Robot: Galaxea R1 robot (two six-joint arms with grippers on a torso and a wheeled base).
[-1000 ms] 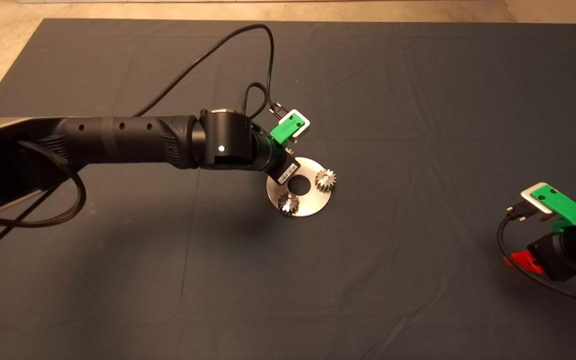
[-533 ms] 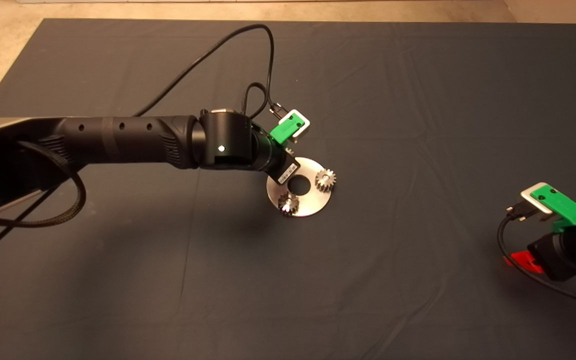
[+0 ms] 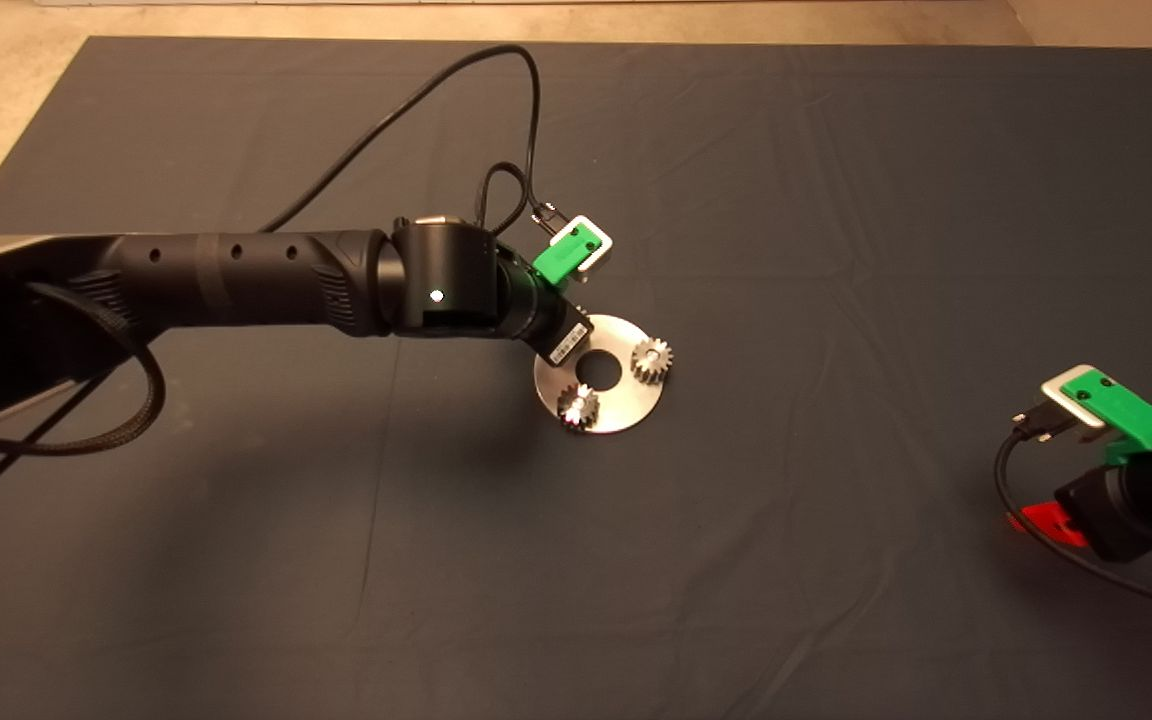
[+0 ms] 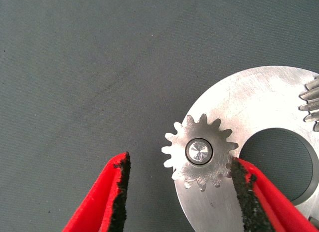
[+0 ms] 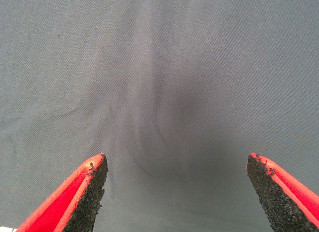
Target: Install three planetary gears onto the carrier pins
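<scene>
Left arm (image 3: 236, 280) comes in from the left edge of the mat (image 3: 836, 200) and reaches to about mat centre. Left gripper (image 4: 182, 192) sits over the left part of the disc (image 3: 626, 405), fingers spread apart, holding nothing. In the left wrist view one gear (image 4: 199, 152) is seated on a carrier pin (image 4: 199, 151); the pin tip shows bright in the gear's bore. The gear lies flat on the disc at its rim, teeth overhanging the disc edge onto the mat. One red finger (image 4: 102, 197) is well clear of the gear over bare mat; the other finger's (image 4: 261, 194) black pad is just beside the gear teeth, can't tell if it touches.

In the head view this third gear is hidden under the left wrist. Disc lies flat near mat centre, with large central hole (image 3: 598, 371). Second gear (image 3: 577, 406) sits on the near-left part of the disc at its rim, bright glare on top. Third visible gear (image 3: 652, 358) sits on the right part of the disc, teeth out past the rim. Both lie flat; pin tops there too small to make out. A black cable (image 3: 416, 110) loops from the left wrist toward the far edge of the mat.

Right gripper (image 5: 174, 192) is parked near the right edge of the mat, toward the near corner, well apart from the disc. Its fingers stand wide apart over bare mat, nothing between them.
</scene>
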